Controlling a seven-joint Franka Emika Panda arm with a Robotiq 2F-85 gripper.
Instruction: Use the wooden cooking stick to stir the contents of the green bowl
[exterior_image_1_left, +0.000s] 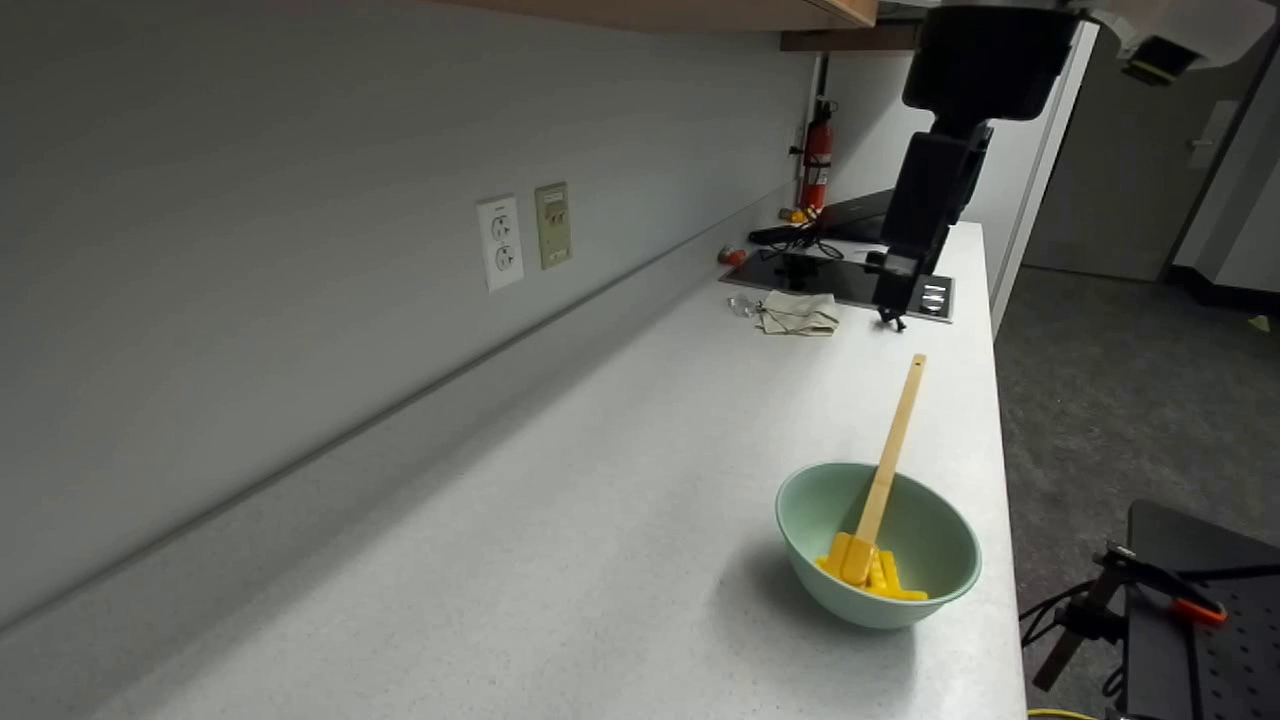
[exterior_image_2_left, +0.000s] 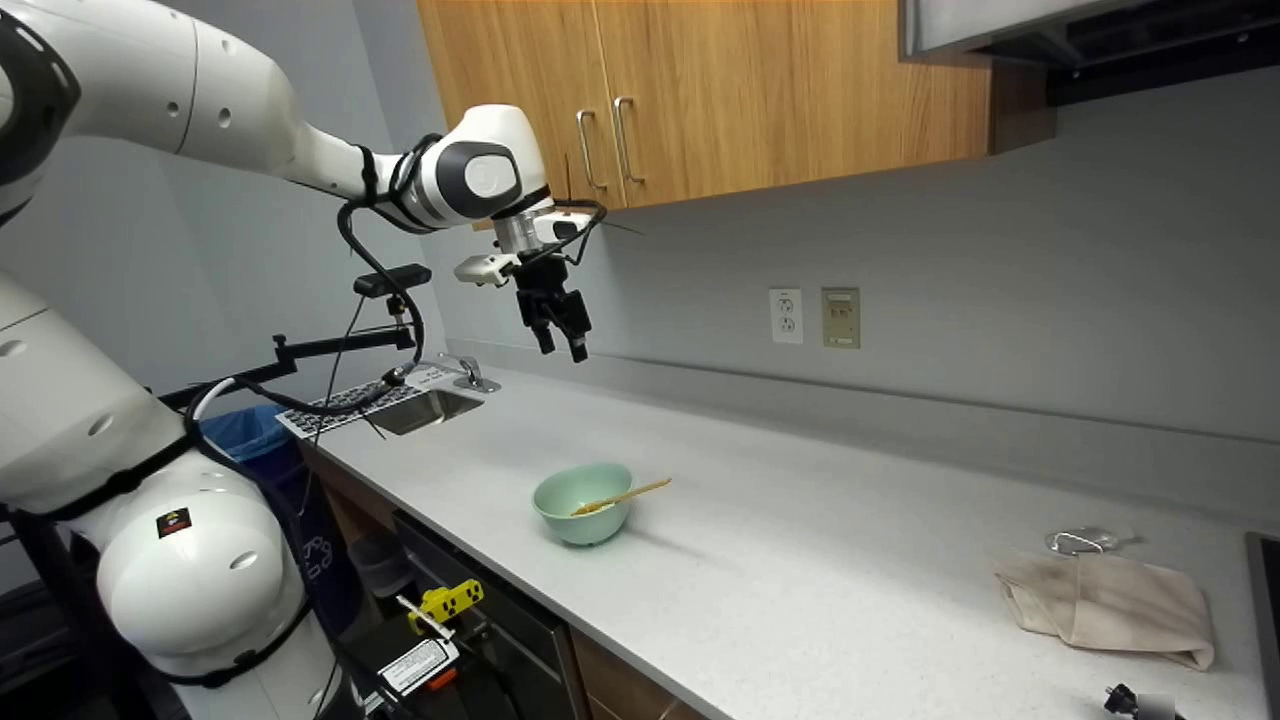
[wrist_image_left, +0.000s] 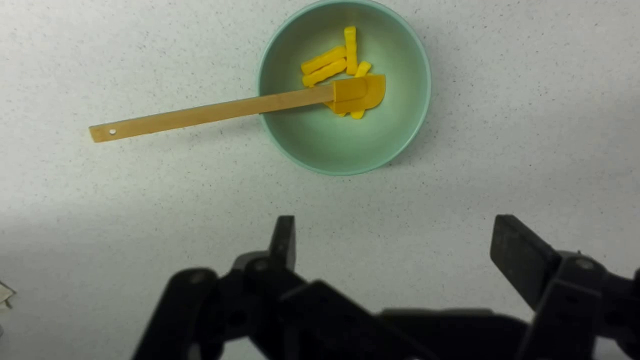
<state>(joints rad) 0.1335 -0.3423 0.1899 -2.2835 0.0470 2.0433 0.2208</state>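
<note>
The green bowl (exterior_image_1_left: 850, 605) stands upright on the counter and shows in the other views too (exterior_image_2_left: 585, 532) (wrist_image_left: 345, 145). The wooden cooking stick (wrist_image_left: 200, 116) is a spatula with a yellow-orange head. Its head rests in the bowl on the contents, and its handle leans over the rim; it shows in both exterior views (exterior_image_1_left: 895, 440) (exterior_image_2_left: 640, 491). The contents (wrist_image_left: 351, 47) are several yellow pieces, partly under the head. My gripper (wrist_image_left: 395, 225) is open and empty, high above the counter and apart from the bowl and stick. Both exterior views show it (exterior_image_1_left: 893, 310) (exterior_image_2_left: 563, 352).
A wooden cabinet (exterior_image_2_left: 750, 90) hangs over the counter near the arm. A folded cloth (exterior_image_2_left: 1105, 605) lies farther along, near a black cooktop (exterior_image_1_left: 850, 285). A sink with a faucet (exterior_image_2_left: 470, 376) is at the opposite end. The wall bounds the counter's back.
</note>
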